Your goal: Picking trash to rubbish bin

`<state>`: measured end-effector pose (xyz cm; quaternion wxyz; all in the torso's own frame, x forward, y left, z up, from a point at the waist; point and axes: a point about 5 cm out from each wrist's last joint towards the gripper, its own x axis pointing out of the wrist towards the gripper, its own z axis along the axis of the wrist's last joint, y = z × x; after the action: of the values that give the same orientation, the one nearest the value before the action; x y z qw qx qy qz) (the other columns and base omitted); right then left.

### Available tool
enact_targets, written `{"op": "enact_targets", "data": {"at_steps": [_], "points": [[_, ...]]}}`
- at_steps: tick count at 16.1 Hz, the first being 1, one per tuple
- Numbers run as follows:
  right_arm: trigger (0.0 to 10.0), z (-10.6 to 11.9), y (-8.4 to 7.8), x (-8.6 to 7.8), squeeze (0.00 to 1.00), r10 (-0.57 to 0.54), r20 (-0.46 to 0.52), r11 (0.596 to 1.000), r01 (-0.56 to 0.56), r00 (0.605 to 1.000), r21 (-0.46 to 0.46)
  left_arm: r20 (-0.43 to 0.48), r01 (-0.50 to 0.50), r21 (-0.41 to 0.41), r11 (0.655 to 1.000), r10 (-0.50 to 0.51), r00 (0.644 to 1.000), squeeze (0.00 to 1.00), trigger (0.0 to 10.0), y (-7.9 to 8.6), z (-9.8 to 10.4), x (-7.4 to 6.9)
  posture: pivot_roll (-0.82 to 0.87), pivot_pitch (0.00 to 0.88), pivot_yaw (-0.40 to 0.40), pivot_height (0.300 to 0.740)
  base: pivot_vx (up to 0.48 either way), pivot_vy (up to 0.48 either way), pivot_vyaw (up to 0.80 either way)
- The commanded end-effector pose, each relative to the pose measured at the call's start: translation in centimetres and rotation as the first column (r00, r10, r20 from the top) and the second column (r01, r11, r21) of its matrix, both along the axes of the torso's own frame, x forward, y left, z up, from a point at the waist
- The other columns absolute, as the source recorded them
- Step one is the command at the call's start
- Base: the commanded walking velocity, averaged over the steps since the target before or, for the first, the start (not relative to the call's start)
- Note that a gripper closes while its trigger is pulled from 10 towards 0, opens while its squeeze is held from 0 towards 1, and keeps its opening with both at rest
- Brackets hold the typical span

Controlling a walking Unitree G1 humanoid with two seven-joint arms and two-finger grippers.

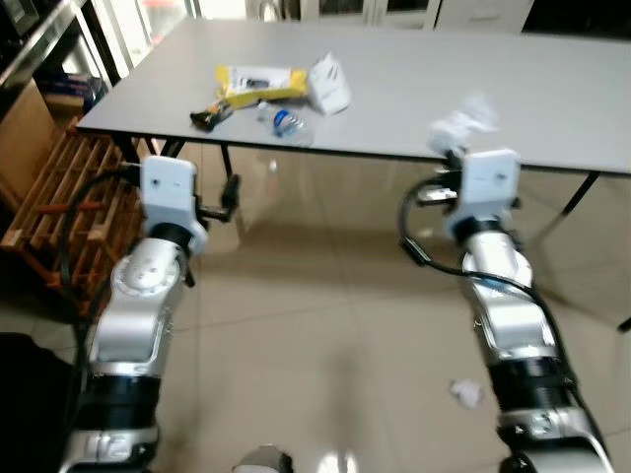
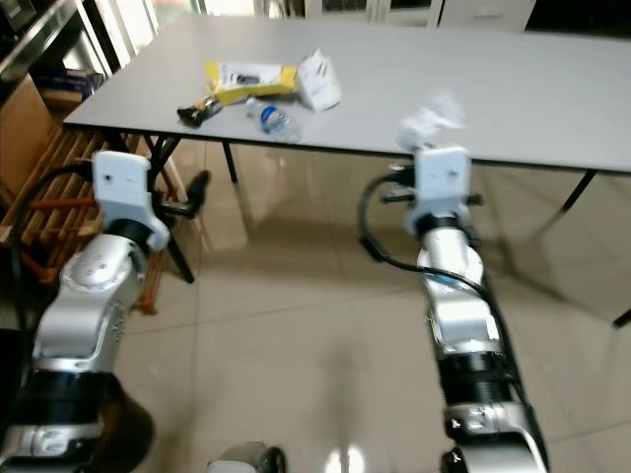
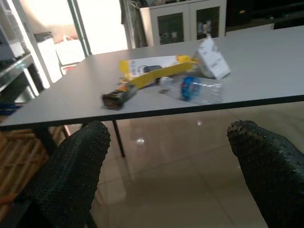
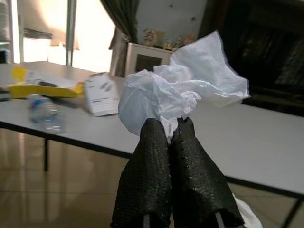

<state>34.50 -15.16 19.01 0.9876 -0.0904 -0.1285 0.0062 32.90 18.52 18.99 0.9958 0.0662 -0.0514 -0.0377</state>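
The right gripper (image 4: 167, 137) is pinched tight on a crumpled white tissue (image 4: 183, 92), held up at the near edge of the grey table (image 1: 552, 99). No bin can be made out for certain, so which way to carry it cannot be told. The left gripper (image 3: 168, 166) hangs wide apart and empty, just in front of the table's near edge, toward the left. Far-left on the table lie a yellow packet (image 1: 258, 83), a bottle (image 1: 286, 124), a white pack (image 1: 330, 84). Another scrap (image 1: 465, 393) sits on the glossy tile floor (image 1: 325, 296) near the right arm.
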Motion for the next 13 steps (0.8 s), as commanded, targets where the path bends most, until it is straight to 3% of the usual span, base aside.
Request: {"op": "enact_targets", "data": {"at_steps": [1, 4, 13], "points": [[10.0, -0.38, -0.70, -0.05, 0.00, -0.023, -0.010, 1.000, 0.023, 1.000, -0.011, -0.007, 0.018, 0.003, 1.000, -0.018, 1.000, 0.00, 10.0, -0.35, -0.03, 0.03, 0.09, 0.109, 0.031, 0.740, 0.000, 0.480, 0.00], [10.0, -0.54, -0.56, -0.07, 0.00, -0.013, -0.015, 1.000, 0.013, 1.000, -0.020, -0.002, 0.023, 0.003, 1.000, -0.023, 1.000, 0.00, 10.0, -0.51, 0.02, -0.01, 0.09, 0.109, 0.031, 0.740, 0.000, 0.480, 0.00], [10.0, -0.85, -0.33, 0.02, 0.00, 0.002, -0.022, 1.000, -0.003, 1.000, -0.027, 0.006, 0.034, 0.003, 0.999, -0.034, 0.999, 0.00, 10.0, -0.60, 0.20, 0.06, 0.10, 0.105, 0.034, 0.740, 0.000, 0.000, 0.78]]}}
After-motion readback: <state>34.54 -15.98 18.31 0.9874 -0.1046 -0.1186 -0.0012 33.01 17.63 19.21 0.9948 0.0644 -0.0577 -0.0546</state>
